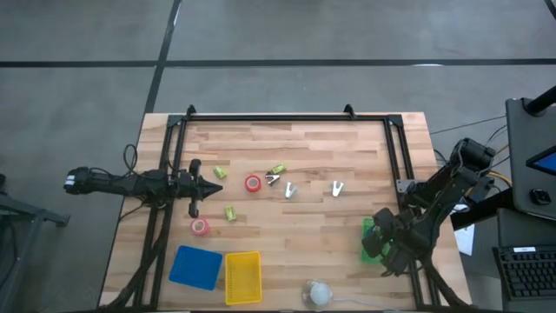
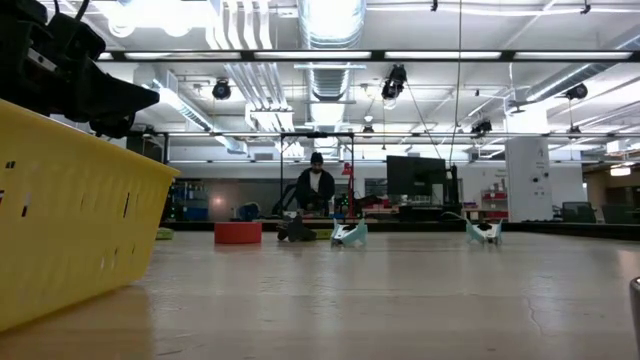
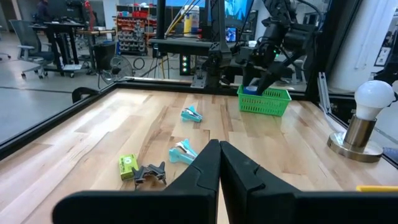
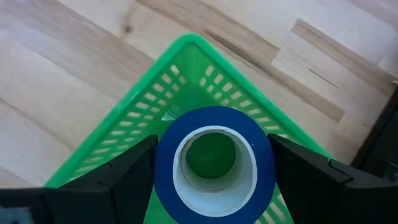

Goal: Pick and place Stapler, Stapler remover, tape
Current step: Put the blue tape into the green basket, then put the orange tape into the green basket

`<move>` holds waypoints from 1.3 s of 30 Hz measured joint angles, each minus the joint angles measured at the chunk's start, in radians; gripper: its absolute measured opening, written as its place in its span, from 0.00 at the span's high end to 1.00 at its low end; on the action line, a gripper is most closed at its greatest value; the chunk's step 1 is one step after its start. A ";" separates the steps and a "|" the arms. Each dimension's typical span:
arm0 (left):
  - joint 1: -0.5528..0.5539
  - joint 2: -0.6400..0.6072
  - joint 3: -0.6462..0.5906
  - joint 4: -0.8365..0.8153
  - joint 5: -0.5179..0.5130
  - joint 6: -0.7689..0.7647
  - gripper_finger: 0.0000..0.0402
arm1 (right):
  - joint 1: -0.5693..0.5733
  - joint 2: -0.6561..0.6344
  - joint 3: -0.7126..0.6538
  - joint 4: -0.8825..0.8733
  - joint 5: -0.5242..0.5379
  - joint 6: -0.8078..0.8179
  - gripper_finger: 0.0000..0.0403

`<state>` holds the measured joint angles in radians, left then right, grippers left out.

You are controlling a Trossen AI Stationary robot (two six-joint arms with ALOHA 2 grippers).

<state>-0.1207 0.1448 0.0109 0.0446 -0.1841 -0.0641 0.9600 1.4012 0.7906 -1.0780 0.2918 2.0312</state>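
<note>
One blue roll poised over the green basket

Your left gripper [image 1: 215, 185] waits pinched together, with one red tape roll [image 1: 253, 183] just beyond its tips and another off to its side. Your right gripper [image 4: 211, 163] is letting go of the blue tape [image 4: 214, 158] directly above the green basket [image 4: 152, 93]; release off-centre and it may bounce off the rim.

Table [image 1: 304, 226]: pale wood planks, smooth, low sheen. Green basket [image 4: 118, 140]: slotted plastic, glossy. Blue tape [image 4: 211, 165]: smooth, white core. Yellow basket [image 2: 70, 230]: slotted plastic. Fingers [image 3: 199, 177]: matt black.
</note>
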 joint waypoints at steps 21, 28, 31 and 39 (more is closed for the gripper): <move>0.000 0.000 0.000 0.000 0.000 0.000 0.97 | 0.000 0.014 0.020 0.012 -0.005 -0.022 0.15; 0.000 0.000 0.000 0.000 0.000 0.000 0.97 | -0.001 0.013 0.097 -0.054 -0.001 -0.036 0.14; 0.000 0.000 0.000 0.000 0.000 0.000 0.97 | -0.001 0.013 0.143 -0.067 0.071 -0.064 0.15; 0.000 0.000 0.000 0.000 0.000 0.000 0.97 | -0.003 0.012 0.232 -0.069 0.311 -0.206 0.19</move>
<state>-0.1207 0.1448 0.0109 0.0444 -0.1841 -0.0639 0.9572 1.4132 1.0222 -1.1471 0.6025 1.8248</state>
